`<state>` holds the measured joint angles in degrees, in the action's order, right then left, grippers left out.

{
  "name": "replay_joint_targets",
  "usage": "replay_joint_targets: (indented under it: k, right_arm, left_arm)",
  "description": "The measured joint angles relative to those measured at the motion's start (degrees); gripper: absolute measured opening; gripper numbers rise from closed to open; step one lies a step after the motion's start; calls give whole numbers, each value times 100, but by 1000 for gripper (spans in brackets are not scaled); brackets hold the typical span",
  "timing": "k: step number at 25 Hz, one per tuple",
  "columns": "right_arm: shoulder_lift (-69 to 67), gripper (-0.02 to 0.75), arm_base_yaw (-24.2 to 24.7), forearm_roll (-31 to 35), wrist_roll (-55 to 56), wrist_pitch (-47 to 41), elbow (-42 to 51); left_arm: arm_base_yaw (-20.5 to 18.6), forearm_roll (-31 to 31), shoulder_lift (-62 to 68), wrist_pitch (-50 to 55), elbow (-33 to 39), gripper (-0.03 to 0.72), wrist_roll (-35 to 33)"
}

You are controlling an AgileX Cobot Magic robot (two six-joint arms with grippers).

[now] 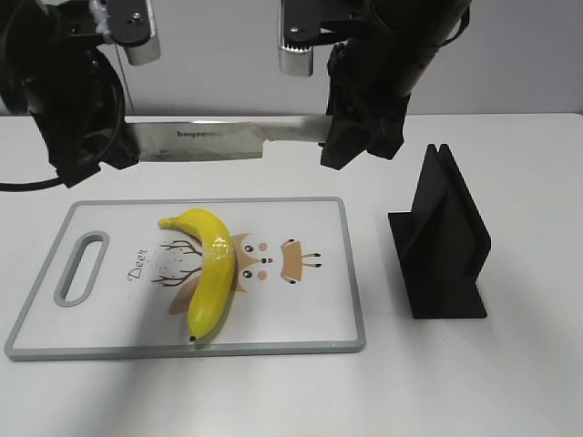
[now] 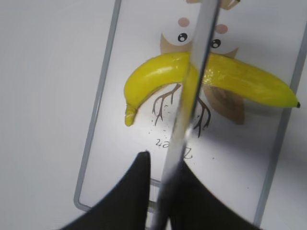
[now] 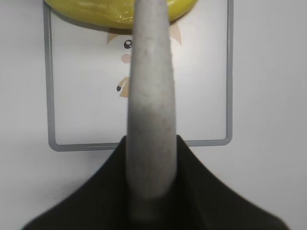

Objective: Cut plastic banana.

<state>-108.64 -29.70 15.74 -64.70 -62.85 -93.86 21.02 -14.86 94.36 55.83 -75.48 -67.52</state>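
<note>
The yellow plastic banana (image 1: 211,269) lies whole on the white cutting board (image 1: 301,339), curved, dark tip toward the front. A knife (image 1: 219,141) hangs level above the board's far edge. My right gripper (image 1: 351,146) is shut on its grey handle (image 3: 148,96). My left gripper (image 1: 100,159) is at the blade's tip end. In the left wrist view the blade (image 2: 192,96) runs between the fingers (image 2: 163,163), with a gap beside one finger, and crosses over the banana (image 2: 153,79). The right wrist view shows the banana (image 3: 96,12) at its top edge.
A black knife holder (image 1: 442,241) stands on the white table right of the board. The board has a grey rim (image 2: 96,120), a handle slot (image 1: 82,269) at its left end and a deer print (image 1: 269,259) in the middle.
</note>
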Motion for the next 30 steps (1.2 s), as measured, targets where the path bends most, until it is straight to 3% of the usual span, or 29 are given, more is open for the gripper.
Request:
replay_joint_targets:
  k: [5,8,11,13,18,21,26,30]
  right_arm:
    - [0,162,0,-20,94,-1,0]
    - [0,162,0,-13,278,-6,0]
    - [0,162,0,-20,789,-12,0]
    - [0,162,0,-55,1410,-56,-8]
    - [0,162,0,-301,2873,-450,-349]
    - [0,162,0,-329,3618,-563,-604]
    - [32,162,0,-316,4975,-596,-673]
    - [343,162,0,-240,5620,-589,-285]
  left_arm:
    - [0,-27,0,-50,0,528,44]
    - [0,-27,-16,-56,0,656,180]
    - [0,70,-109,-80,0,664,677]
    - [0,390,-234,-124,-15,661,1401]
    - [-19,1897,-456,259,-274,655,3978]
    - [-178,2350,-478,873,-402,649,5034]
    - [-756,2428,-534,1337,-368,635,5828]
    - [-1140,2240,-1014,1343,170,620,5985]
